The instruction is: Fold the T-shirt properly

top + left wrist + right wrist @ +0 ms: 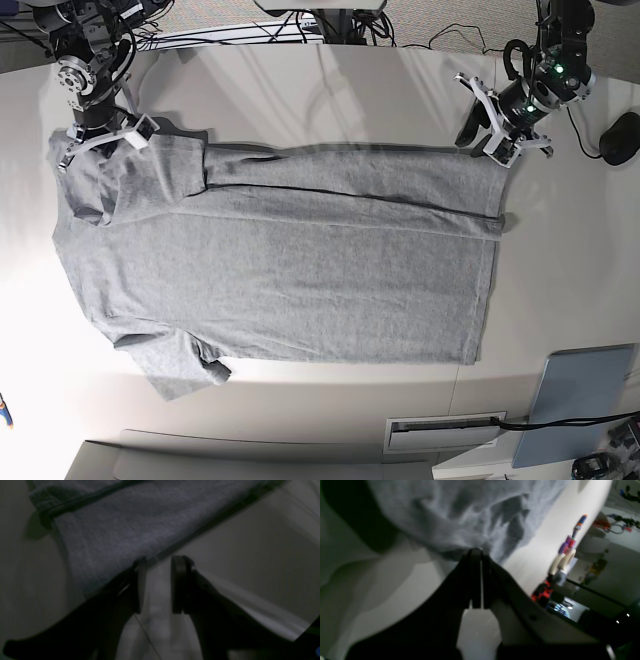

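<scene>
Pinching the T-shirt (pixel 460 512), the right tool (pixel 477 552) is closed; the left tool (pixel 157 562) gapes empty.

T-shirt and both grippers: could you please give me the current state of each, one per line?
T-shirt: spread flat on the table, plain side up, far long edge folded in.
Right gripper: shut on T-shirt at its shoulder end.
Left gripper: open, at the hem corner, nothing between its jaws.
</scene>
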`<state>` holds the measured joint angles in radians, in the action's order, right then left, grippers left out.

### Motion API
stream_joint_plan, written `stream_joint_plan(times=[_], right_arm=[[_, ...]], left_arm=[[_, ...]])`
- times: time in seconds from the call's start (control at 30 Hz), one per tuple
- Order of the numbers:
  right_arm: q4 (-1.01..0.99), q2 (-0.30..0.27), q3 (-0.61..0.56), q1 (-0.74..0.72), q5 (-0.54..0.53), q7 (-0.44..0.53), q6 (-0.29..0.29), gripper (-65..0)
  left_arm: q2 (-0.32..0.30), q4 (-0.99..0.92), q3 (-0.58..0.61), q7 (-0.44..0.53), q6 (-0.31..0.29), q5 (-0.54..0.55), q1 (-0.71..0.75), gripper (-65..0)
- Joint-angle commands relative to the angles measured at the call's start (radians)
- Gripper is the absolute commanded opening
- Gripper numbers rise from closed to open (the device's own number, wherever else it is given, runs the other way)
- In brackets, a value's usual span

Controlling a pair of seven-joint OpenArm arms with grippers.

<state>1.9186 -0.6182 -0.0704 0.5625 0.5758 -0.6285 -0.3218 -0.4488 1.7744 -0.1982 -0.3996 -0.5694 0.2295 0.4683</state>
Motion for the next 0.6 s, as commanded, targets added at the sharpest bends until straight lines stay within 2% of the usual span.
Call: stream_joint_plan(times=[0.0, 0.27, 0.57], right_arm=[[0.019, -0.019, 0.012, -0.005, 0.004, 0.0, 0.014, -65.0], [0.019, -0.019, 0.013, -0.071, -0.035, 0.0, 0.034, -65.0], [-0.047, -0.019, 0.013, -0.307, -0.151, 0.01, 0.043, -65.0]], left_arm=[[-0.011, 0.017, -0.007, 0.022, 0.003, 0.01, -0.003, -49.7], [-0.011, 0.017, -0.007, 0.021, 0.003, 0.01, -0.002, -49.7], [-0.011, 0.017, -0.007, 0.013, 0.003, 0.01, 0.0, -49.7]])
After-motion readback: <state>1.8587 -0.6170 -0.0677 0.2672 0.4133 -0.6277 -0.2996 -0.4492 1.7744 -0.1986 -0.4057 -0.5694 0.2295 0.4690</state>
